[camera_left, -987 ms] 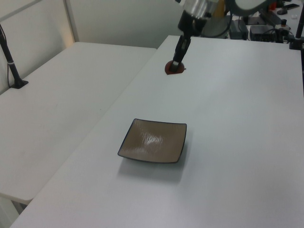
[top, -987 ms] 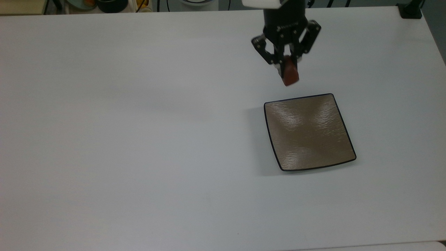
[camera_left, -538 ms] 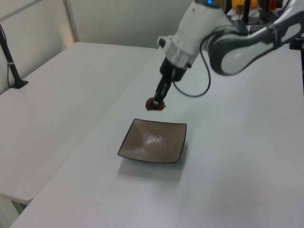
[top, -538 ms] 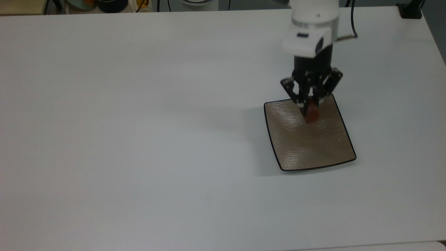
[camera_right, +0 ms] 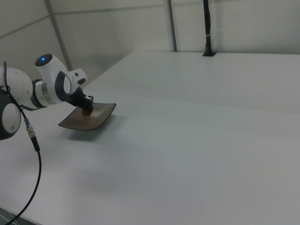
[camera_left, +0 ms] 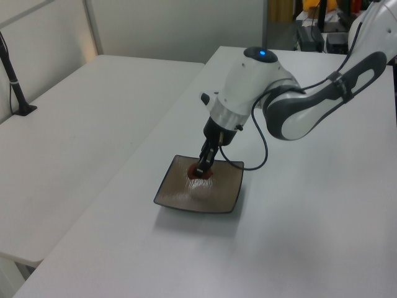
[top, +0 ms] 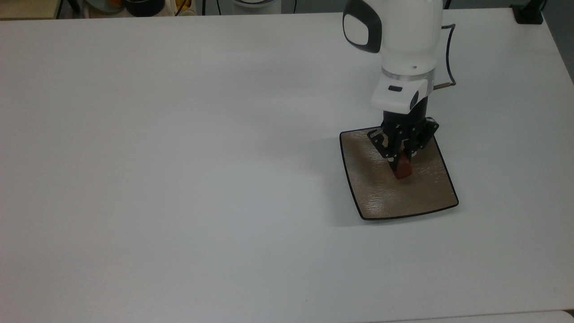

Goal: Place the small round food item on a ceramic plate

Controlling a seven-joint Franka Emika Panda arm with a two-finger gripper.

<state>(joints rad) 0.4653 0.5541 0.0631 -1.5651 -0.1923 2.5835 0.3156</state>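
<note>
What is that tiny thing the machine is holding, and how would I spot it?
On the white table sits a square tan-brown plate with a dark rim. Over its middle, the arm's black fingers pinch a small reddish-brown rounded chunk, the one reddish thing there.

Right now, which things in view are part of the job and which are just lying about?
Job:
- food chunk, held in the gripper over the plate
- plate
- gripper, shut on the chunk

Lying about:
- black clamp post on the side table
- clutter past the table's far edge in the top view

Glossy, finely rippled ceramic plate, matt smooth white table, shiny white plastic arm shell
</note>
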